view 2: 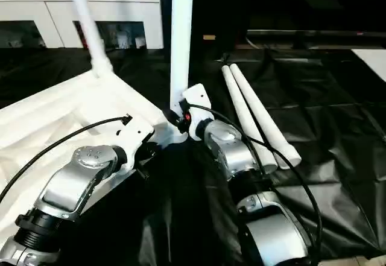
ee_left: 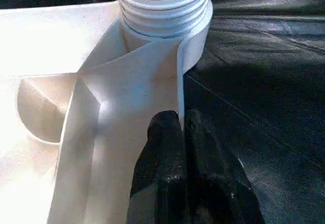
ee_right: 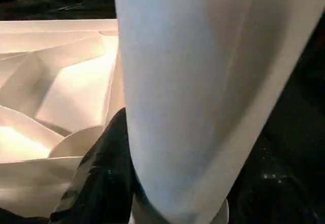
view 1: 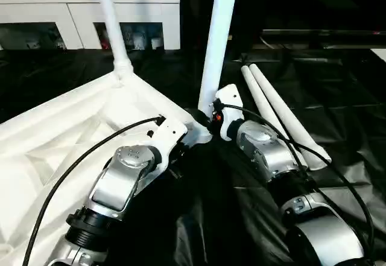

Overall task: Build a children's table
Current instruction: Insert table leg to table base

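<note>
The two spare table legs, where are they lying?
The two loose legs lie side by side on the black sheet, just beyond the right arm, right of the upturned tabletop.

Silver forearms (view 1: 120, 184) with black collars, white wrist housings, black cables looped alongside, screw-studded round joint caps (view 1: 134, 153), red indicator light (view 1: 217, 117), black fingers (ee_left: 172, 173).

The upper ends of both standing legs (view 1: 218, 43) (view 1: 111, 22) are cut off by the frame's top edge, the tabletop (view 1: 54, 139) is cropped at the left, and the cabinet (view 1: 90, 12) contents are too blurred to identify.
</note>
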`<state>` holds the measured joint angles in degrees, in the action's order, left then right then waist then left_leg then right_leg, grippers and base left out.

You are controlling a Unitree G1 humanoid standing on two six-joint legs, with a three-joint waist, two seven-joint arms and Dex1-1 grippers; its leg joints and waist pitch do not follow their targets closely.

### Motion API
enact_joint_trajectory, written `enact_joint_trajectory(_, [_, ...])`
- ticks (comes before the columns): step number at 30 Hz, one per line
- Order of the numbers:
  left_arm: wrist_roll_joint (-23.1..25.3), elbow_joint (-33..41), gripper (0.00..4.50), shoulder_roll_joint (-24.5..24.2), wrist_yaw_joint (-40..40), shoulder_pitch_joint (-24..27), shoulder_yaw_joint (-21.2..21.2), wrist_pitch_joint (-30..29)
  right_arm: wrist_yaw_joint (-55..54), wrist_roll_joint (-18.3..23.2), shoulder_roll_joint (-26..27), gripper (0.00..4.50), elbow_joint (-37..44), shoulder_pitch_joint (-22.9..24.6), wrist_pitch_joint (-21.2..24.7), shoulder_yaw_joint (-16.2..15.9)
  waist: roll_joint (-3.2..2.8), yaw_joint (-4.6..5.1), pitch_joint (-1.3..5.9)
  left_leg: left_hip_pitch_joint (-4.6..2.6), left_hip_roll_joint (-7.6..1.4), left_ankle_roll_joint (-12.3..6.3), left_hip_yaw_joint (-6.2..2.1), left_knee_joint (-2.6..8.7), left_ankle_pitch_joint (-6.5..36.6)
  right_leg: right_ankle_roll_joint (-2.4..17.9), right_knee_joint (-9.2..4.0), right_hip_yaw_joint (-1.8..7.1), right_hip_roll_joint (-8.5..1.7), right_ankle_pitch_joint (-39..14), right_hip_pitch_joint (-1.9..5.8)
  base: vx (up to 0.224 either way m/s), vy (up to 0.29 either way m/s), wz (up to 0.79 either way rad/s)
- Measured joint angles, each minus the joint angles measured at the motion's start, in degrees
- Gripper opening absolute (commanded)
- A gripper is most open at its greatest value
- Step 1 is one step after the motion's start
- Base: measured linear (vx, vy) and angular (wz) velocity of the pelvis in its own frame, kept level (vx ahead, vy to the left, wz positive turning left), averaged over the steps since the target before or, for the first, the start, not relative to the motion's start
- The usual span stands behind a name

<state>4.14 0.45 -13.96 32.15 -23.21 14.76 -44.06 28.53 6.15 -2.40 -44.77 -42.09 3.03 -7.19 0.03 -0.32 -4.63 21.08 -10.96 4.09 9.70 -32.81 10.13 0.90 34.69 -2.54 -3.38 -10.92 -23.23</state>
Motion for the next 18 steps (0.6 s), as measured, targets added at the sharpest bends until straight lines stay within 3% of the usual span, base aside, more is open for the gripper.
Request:
enact_joint_trajectory(4, [0.0,0.3,0.00,-0.2,0.0,0.0,0.1,-0.2,-0.1,-0.1,0.5,1.89,-1.4,-0.6,-1.2,0.1,-0.03,0.07,-0.02,-0.01,-0.01,0.01,0.03,0.19,0.0,0.0,-0.07,-0.02,0.03,0.0,0.00,0.000,0.000,0.00])
enact_joint_trajectory(7, [-0.1,0.4,0.00,-0.9,0.3,0.0,0.3,-0.1,0.2,0.2,1.0,2.62,-1.9,-0.7,-1.2,1.0,-0.07,0.03,-0.04,-0.05,-0.02,0.01,0.02,0.22,0.0,0.0,-0.09,-0.03,0.04,0.0,-0.01,0.000,0.000,0.00])
enact_joint_trajectory(10, [-0.2,0.9,0.00,-1.4,1.1,0.0,0.8,0.2,0.7,0.6,1.0,2.72,-3.1,-0.3,-1.1,1.6,-0.21,-0.13,-0.14,0.04,-0.02,0.01,0.02,0.23,0.0,0.0,-0.22,-0.05,0.04,0.0,-0.03,0.000,0.000,0.00])
enact_joint_trajectory(13, [-1.0,1.1,0.00,-2.8,2.7,0.0,1.1,1.2,2.4,1.1,0.5,3.11,-2.7,-0.3,-0.9,2.2,-0.30,-0.28,-0.19,0.13,-0.02,0.01,0.05,0.28,0.0,0.0,-0.35,-0.06,0.04,0.0,-0.05,0.000,0.000,0.00])
enact_joint_trajectory(18, [-2.2,1.6,0.00,-4.8,6.1,0.0,1.9,3.6,5.8,0.7,-2.0,3.60,-0.3,2.3,1.3,0.9,-0.79,-1.80,-0.49,0.43,-0.02,-0.22,0.06,0.30,-0.1,0.0,-0.42,-0.10,0.04,0.0,-0.27,0.000,0.000,0.00])
